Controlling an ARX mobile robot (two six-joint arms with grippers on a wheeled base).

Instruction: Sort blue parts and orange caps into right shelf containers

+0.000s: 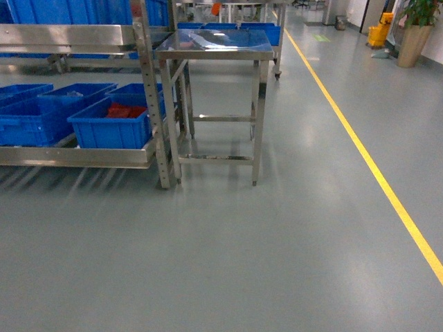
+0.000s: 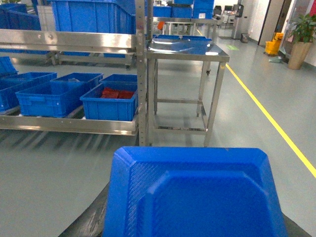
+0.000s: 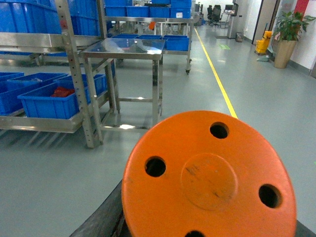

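Left claw carries blue part (image 2: pixel 195 195), right claw orange cap (image 3: pixel 210 175); grips unseen. Approach shelf bins (image 1: pixel 111 124) squarely, stop close.

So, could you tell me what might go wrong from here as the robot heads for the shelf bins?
1. The blue part fills the left wrist view and the orange disc fills the right one; neither grip is visible, so a slip could go unnoticed.
2. The steel table stands tight against the shelf post, so an arm could clip it.
3. The nearest blue bin already holds red items, which may not be the right destination.
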